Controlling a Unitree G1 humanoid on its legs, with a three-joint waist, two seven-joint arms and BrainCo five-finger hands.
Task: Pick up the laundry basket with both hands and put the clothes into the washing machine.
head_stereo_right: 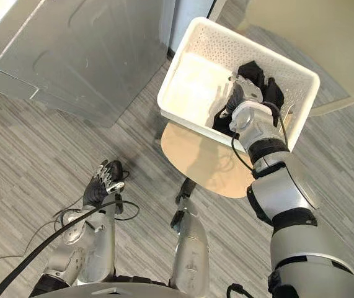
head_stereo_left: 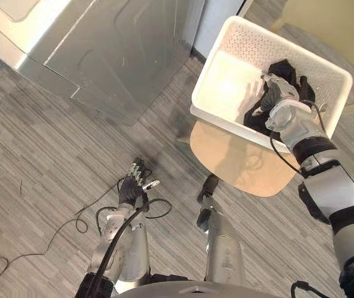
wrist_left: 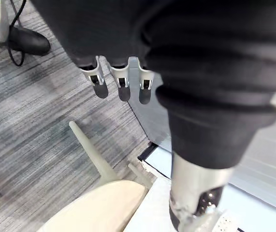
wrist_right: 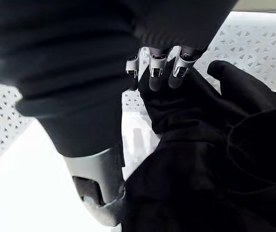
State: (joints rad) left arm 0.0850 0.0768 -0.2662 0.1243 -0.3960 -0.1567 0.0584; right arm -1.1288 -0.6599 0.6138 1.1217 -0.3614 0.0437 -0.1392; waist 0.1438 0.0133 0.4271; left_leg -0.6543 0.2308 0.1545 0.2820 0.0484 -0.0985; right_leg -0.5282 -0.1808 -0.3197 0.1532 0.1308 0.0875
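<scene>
A white perforated laundry basket (head_stereo_left: pixel 242 37) stands on a round beige stool (head_stereo_left: pixel 245 167) at the upper right. Black clothes (head_stereo_left: pixel 286 70) lie bunched in its far right corner, also seen up close (wrist_right: pixel 215 159). My right hand (head_stereo_left: pixel 274 94) reaches down into the basket, and its relaxed fingers (wrist_right: pixel 158 72) rest against the edge of the black cloth without closing on it. My left hand (head_stereo_left: pixel 130 189) hangs low over the floor at the lower left, well away from the basket, with its fingers (wrist_left: pixel 123 86) loose and nothing in them. The silver-grey washing machine (head_stereo_left: pixel 115 49) stands at the upper left.
Striped grey floor (head_stereo_left: pixel 40 155) lies between the washing machine and the stool. The stool's pale legs (wrist_left: pixel 87 150) splay outward under its seat. A pale piece of furniture (head_stereo_left: pixel 331 25) stands just behind the basket at the upper right.
</scene>
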